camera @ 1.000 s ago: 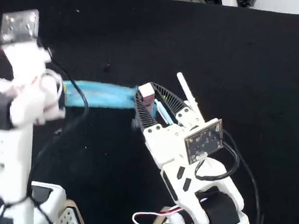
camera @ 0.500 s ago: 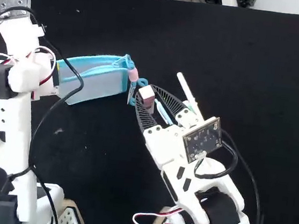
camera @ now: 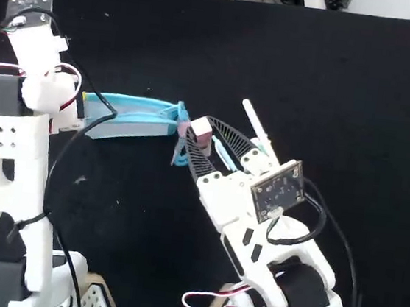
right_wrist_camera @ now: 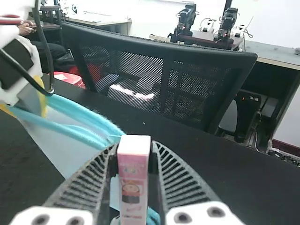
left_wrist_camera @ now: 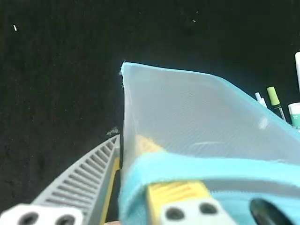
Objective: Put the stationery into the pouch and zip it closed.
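A blue mesh pouch (camera: pixel 135 118) hangs above the black table, held at one end by my left gripper (camera: pixel 83 119), which is shut on its rim (left_wrist_camera: pixel 136 187). Its free end, with the zip pull, touches or nearly touches a pink-and-white eraser (camera: pixel 200 131). My right gripper (camera: pixel 199 128) is shut on that eraser (right_wrist_camera: pixel 133 176), right beside the pouch's blue rim (right_wrist_camera: pixel 79 123). Several pens (camera: pixel 256 130) lie on the table beneath the right gripper; their tips (left_wrist_camera: pixel 273 96) also lie past the pouch's mesh wall (left_wrist_camera: pixel 197 117).
The black table (camera: pixel 346 88) stretches wide and bare to the right and back. The arm bases and cables crowd the front edge. A mesh office chair (right_wrist_camera: pixel 173 84) and desks stand in the room behind.
The left arm shifted the pouch a little in the air, its free end staying near the eraser, then levelled it slightly. The right arm with the eraser stayed still.
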Robot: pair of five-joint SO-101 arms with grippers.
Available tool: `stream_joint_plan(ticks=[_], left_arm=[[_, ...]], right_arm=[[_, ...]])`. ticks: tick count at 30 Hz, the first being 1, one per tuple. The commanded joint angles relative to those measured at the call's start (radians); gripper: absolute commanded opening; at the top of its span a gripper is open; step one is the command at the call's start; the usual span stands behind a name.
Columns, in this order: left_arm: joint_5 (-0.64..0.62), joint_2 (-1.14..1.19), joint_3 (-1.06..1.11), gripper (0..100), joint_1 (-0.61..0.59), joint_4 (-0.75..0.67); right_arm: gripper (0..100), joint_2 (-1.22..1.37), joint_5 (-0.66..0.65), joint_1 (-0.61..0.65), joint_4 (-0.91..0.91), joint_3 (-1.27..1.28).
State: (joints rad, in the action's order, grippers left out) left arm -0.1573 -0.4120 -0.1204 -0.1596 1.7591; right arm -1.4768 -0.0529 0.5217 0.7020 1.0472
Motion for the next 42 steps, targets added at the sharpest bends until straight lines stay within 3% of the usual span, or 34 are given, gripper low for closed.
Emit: stream_joint_plan(ticks=[1, 6, 13, 20, 29, 42], left_arm=[[0.002, -0.049, -0.044, 3, -0.001, 0.000], [0.002, -0.176, -0.007, 3, 0.054, 0.000], [0.011, -0.436, 0.309, 3, 0.186, -0.103], [0.075, -0.506, 0.550, 3, 0.185, -0.187], [0.071, -0.517, 0.585, 3, 0.186, -0.187], [-0.005, -0.516, 0.648, 3, 0.185, -0.281]], right_arm=[[1.1, -0.005, 0.008, -0.006, 0.002, -0.044], [1.5, -0.015, 0.009, 0.012, -0.011, -0.054], [1.5, -0.013, 0.008, 0.218, -0.109, -0.038], [1.4, -0.007, 0.000, 0.293, -0.374, 0.105], [1.1, -0.005, 0.000, 0.290, -0.744, 0.390], [1.1, -0.076, 0.006, 0.296, -0.704, 0.383]])
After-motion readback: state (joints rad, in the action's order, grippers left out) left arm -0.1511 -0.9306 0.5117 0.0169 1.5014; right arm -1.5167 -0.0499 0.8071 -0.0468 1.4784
